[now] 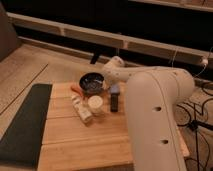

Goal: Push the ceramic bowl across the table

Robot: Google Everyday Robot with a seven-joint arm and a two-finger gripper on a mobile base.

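Small round black glossy ceramic bowl [91, 83], shallow, upright near far edge of light plank wooden table [85, 145]. Gripper [106, 80] at bowl's right rim; apart or together, cannot tell.

The robot's arm [150, 115] is big, fat and round like a thick tube, smooth and creamy white all over, with a soft shine along its top. It has a few small dark round dots on its side, like little holes or screws, and it gets thinner after a rounded white knob that looks like an elbow. The gripper [106, 81] sits at the thin end, close to the far edge of the bench [75, 150], and it looks pale like the arm, though its shape is hard to make out.
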